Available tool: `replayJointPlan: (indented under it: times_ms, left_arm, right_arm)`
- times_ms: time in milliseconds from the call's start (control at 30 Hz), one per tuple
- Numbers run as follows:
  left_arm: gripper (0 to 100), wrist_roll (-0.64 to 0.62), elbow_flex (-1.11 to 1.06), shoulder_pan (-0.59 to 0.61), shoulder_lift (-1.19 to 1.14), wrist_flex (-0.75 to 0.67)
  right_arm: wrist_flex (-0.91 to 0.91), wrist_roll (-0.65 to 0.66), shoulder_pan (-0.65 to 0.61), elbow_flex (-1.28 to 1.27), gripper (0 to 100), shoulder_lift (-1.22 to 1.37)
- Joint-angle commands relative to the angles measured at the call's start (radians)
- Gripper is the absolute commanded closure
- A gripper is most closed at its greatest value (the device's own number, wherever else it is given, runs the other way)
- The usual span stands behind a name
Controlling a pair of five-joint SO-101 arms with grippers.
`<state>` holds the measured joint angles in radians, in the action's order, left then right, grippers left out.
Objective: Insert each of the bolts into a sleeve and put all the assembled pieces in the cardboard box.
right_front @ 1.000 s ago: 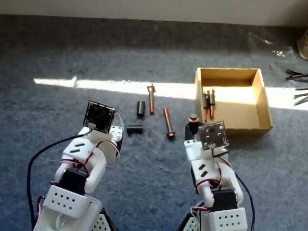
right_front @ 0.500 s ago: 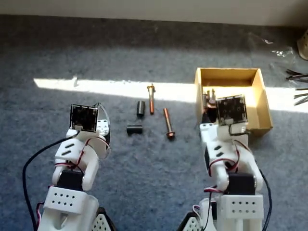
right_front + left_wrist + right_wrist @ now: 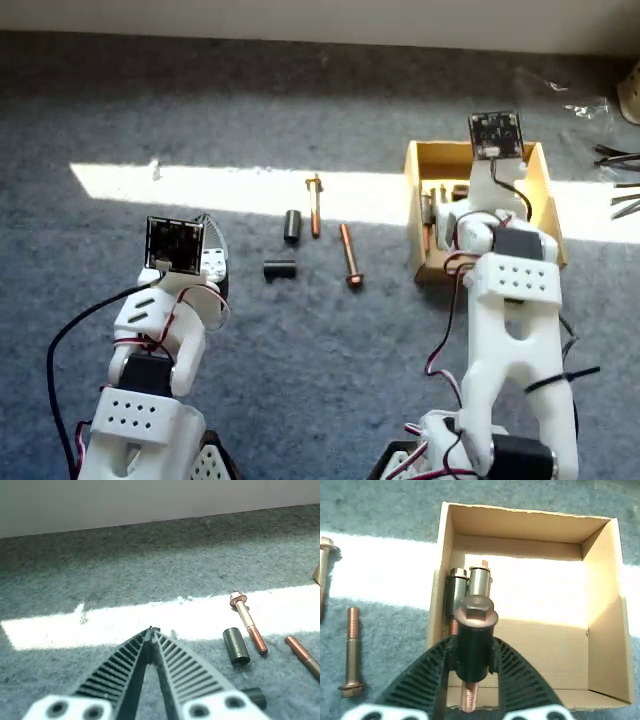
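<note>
My right gripper is shut on a black sleeve with a copper bolt through it, held above the cardboard box near its left wall. Two assembled pieces lie inside, against that wall. In the high view the right arm reaches over the box. Two bare bolts and two black sleeves lie on the carpet left of the box. My left gripper is shut and empty, hovering left of those sleeves.
Grey carpet with a bright sunlit strip running across it. Black cable ties and a plastic wrapper lie at the far right. The left arm sits at the lower left, and open carpet lies between the two arms.
The right arm swung from the carpet in front of the box up and over it, carrying the assembled piece. The left arm drew back a little to the left, then held still.
</note>
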<state>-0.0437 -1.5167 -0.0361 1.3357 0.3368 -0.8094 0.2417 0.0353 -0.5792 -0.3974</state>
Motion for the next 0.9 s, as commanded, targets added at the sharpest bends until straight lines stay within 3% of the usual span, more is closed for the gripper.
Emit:
replayJointPlan:
  times_ms: [0,133,567,767,867]
  left_arm:
    - [99,-0.006,0.004,0.010,0.013,-0.023]
    - [99,-0.006,-0.002,0.010,0.013,-0.023]
    - [99,-0.006,-0.005,0.010,0.013,-0.023]
    - [99,-0.006,-0.005,0.010,0.013,-0.023]
    - [99,-0.006,-0.005,0.010,0.013,-0.023]
  right_arm:
    - [-0.001,0.034,0.035,0.151,99.2,0.104]
    - [-0.001,0.118,0.033,0.236,99.1,0.242]
    - [0.001,0.121,0.035,0.472,98.9,0.575]
    - [0.004,0.118,0.064,0.526,84.4,0.648]
    - [0.004,0.118,0.082,0.547,84.0,0.670]
